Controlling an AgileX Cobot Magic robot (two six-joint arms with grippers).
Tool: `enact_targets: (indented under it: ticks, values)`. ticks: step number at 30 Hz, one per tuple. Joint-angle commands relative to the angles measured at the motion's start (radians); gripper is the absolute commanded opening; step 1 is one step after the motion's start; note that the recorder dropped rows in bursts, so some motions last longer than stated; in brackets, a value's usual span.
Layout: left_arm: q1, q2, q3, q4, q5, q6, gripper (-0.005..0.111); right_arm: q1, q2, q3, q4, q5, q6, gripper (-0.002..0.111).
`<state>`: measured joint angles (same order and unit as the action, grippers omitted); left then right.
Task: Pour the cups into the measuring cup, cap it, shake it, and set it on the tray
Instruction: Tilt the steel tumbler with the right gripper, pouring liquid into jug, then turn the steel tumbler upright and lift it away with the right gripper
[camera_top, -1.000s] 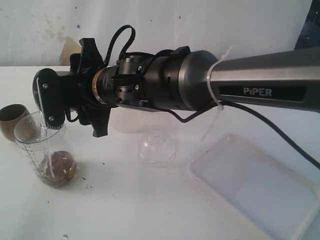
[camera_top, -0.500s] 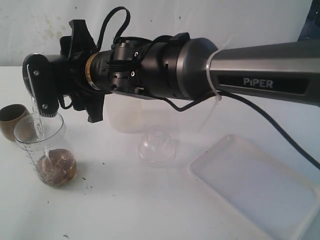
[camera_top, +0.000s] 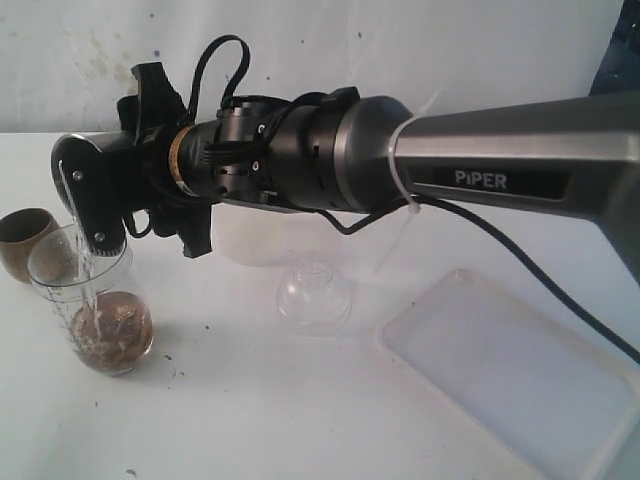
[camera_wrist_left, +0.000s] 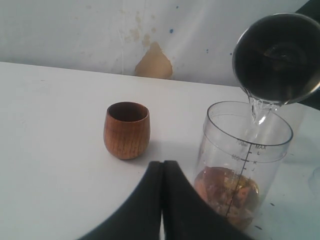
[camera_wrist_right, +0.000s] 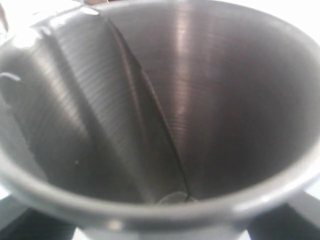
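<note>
The clear measuring cup (camera_top: 88, 300) stands at the front left with brown bits and some water in its base (camera_wrist_left: 227, 187). My right gripper (camera_top: 82, 190) reaches across and is shut on the steel tumbler (camera_wrist_left: 277, 57), which is tipped over the measuring cup's mouth. A thin stream of water (camera_wrist_left: 257, 112) falls from its rim into the measuring cup. The tumbler's inside (camera_wrist_right: 165, 100) fills the right wrist view. The brown wooden cup (camera_wrist_left: 126, 130) stands upright beside the measuring cup, apart from it. My left gripper (camera_wrist_left: 163, 167) is shut and holds nothing, just short of both.
A clear dome lid (camera_top: 313, 292) lies mid-table. A frosted white cup (camera_top: 250, 240) stands behind it, partly hidden by the right arm. The white tray (camera_top: 600, 455) lies at the front right. A wall closes off the back of the table.
The right gripper rose and rolled the steel tumbler further over. A stream of water now runs into the measuring cup. The left gripper has stayed shut.
</note>
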<state>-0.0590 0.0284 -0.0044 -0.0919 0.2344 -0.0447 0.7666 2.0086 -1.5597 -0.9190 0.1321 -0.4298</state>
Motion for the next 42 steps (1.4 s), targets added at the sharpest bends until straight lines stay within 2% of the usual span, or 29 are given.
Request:
enact_targets:
  ticks: [1,10,19,33,36,38,42]
  values:
    - [-0.004,-0.004,0.004,0.007,0.001,0.001,0.0,0.0,-0.011,-0.012,-0.002,-0.012,-0.004,0.0]
    - [-0.004,-0.004,0.004,0.007,0.001,0.001,0.0,0.0,-0.011,-0.014,-0.002,0.007,0.048,0.0]
    - [-0.004,-0.004,0.004,0.007,0.001,0.001,0.0,0.0,-0.021,-0.014,-0.002,0.037,0.253,0.0]
    - [-0.004,-0.004,0.004,0.007,0.001,0.001,0.0,-0.003,-0.102,-0.014,0.002,0.046,0.862,0.0]
    - [-0.004,-0.004,0.004,0.007,0.001,0.001,0.0,-0.044,-0.144,-0.001,0.015,0.009,1.095,0.0]
    - [-0.004,-0.004,0.004,0.007,0.001,0.001,0.0,-0.092,-0.164,0.031,0.114,-0.052,1.19,0.0]
    - [-0.004,-0.004,0.004,0.007,0.001,0.001,0.0,-0.183,-0.191,0.104,0.375,-0.096,1.196,0.0]
